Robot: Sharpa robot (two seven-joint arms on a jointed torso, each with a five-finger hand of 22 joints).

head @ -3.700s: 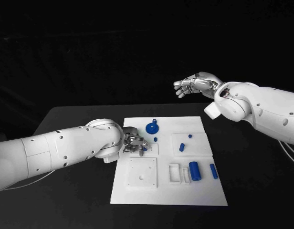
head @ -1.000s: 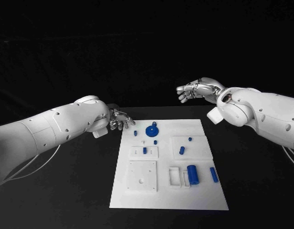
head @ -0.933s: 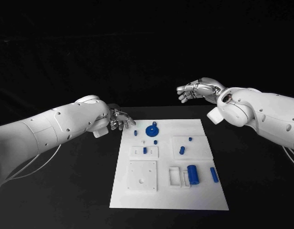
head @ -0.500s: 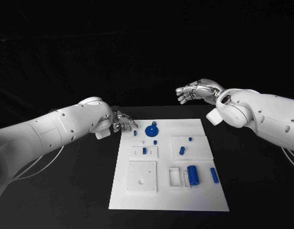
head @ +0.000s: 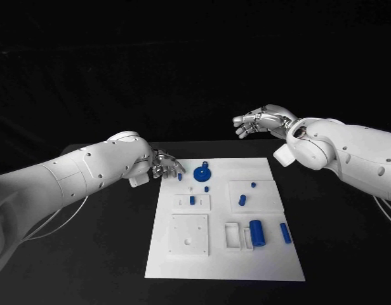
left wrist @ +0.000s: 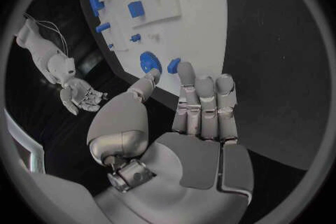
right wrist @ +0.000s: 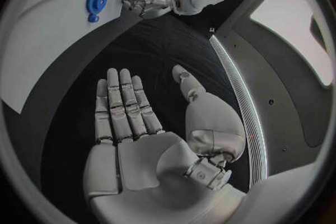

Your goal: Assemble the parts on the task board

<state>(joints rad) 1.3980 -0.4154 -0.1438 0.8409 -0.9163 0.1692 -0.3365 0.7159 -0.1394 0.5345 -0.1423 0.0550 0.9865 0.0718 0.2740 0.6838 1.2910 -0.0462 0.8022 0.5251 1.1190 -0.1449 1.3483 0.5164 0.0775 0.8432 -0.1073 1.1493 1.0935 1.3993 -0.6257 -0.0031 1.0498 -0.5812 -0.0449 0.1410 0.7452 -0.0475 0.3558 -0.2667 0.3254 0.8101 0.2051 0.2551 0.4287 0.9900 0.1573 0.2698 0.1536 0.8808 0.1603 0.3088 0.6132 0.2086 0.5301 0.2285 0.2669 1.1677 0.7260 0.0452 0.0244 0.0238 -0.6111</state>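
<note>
On the black tabletop (head: 86,254) the task board (head: 223,264) lies between our arms, and with the left hand (head: 167,166) empty, fingers spread beside its far corner, we should approach the small blue peg (head: 179,177) slowly — the right hand (head: 261,119) hangs open well behind the board.

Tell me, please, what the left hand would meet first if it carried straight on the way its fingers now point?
Probably the small blue peg just past the fingertips of the left hand, at the task board edge, with the blue gear right behind; depth is uncertain.
</note>
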